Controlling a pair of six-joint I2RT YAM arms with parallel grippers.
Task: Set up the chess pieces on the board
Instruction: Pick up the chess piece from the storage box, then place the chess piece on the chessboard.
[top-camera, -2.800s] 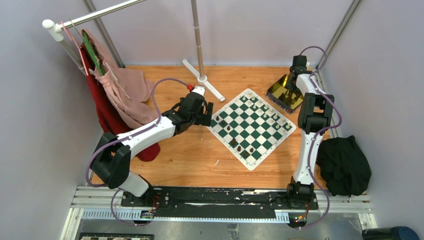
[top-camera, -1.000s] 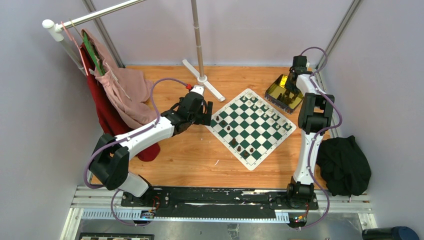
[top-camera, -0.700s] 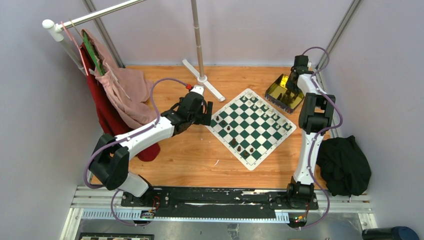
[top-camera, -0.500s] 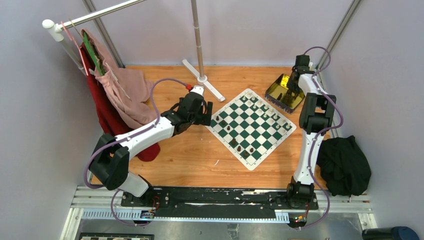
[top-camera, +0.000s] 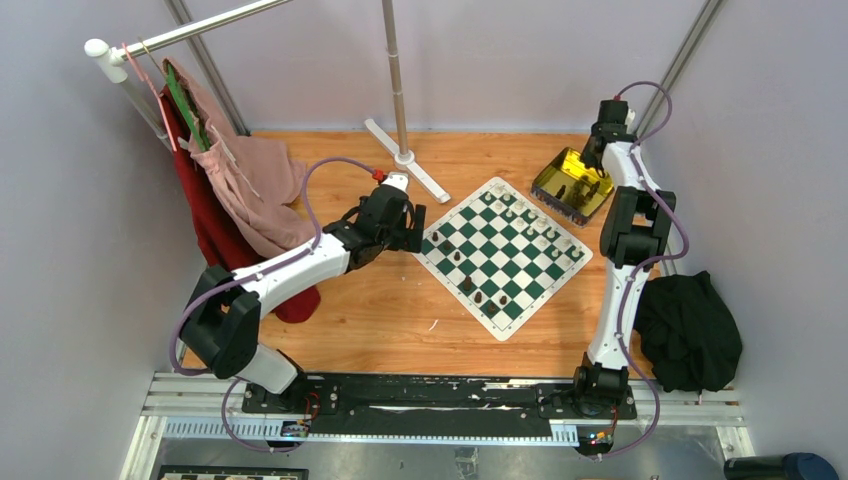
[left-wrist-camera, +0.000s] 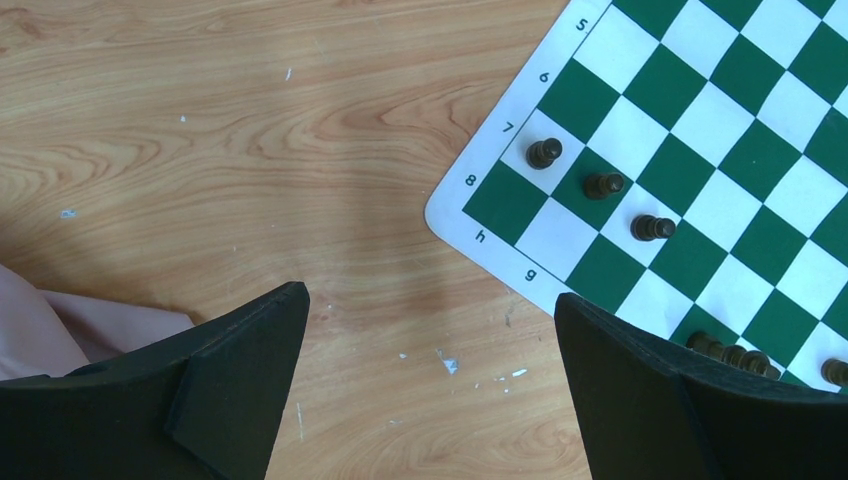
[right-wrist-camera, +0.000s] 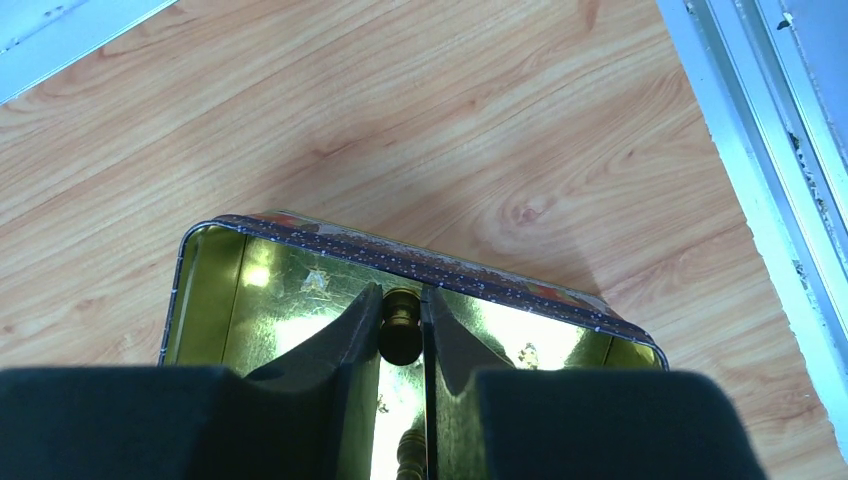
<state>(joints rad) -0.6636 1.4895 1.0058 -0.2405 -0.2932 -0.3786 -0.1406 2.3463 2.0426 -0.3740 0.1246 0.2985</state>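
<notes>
The board (top-camera: 503, 254), a green and white checked mat, lies right of centre. White chess pieces (top-camera: 530, 226) stand along its far-right side and dark ones (top-camera: 468, 284) on its near-left side. In the left wrist view three dark pieces (left-wrist-camera: 603, 185) stand near the board's (left-wrist-camera: 700, 150) corner. My left gripper (left-wrist-camera: 430, 297) hangs open over bare wood beside that corner, holding nothing. My right gripper (right-wrist-camera: 401, 300) is shut on a dark brown chess piece (right-wrist-camera: 400, 330) above the open gold tin (right-wrist-camera: 205, 290). Another piece (right-wrist-camera: 410, 455) lies in the tin below it.
A rail with pink and red garments (top-camera: 235, 185) stands at the left. A stand's pole and foot (top-camera: 405, 157) sit behind the board. A black cloth (top-camera: 688, 330) lies at the right. An aluminium frame rail (right-wrist-camera: 770, 200) runs close to the tin (top-camera: 562, 185).
My right arm has lifted up and back from inside the tin, carrying the dark piece with it. The left arm has not moved.
</notes>
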